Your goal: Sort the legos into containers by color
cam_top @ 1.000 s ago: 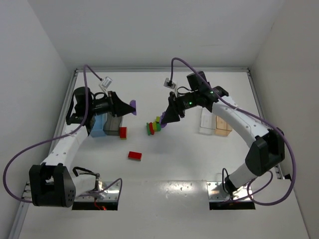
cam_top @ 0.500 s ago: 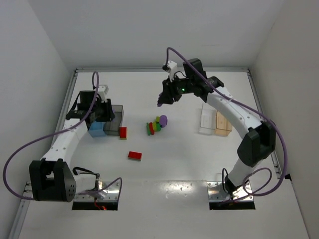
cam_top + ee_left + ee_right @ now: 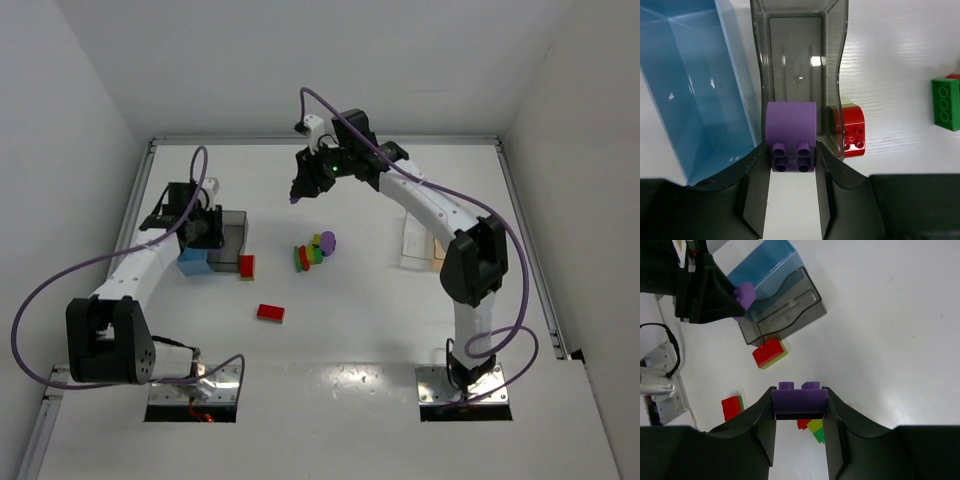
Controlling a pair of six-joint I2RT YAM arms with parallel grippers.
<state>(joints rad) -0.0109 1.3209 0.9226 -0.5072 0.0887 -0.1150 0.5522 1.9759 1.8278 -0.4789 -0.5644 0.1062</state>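
My left hand is closed on a purple brick, fingers pressed flat to its two sides, and holds it at the near end of the dark grey bin. My right hand is clamped the same way on a second purple brick, raised over the far middle of the bench.

I count three purple pieces. Two are in my hands, and a third purple piece lies on the bench just beside a small pile of green, yellow-green and red bricks. I cannot tell how many bricks the pile holds. Two more red ones lie apart from it: a red brick just beside the grey bin's side wall, and a lone red brick nearer my bases.

The purple brick in my left hand has a smooth rounded back and four studs.

There are four bins. The light blue bin stands against the grey one on my left, and both show only bare floors. The clear bin and the tan-orange bin stand together on my right, partly behind my right arm, so I cannot tell what they hold.
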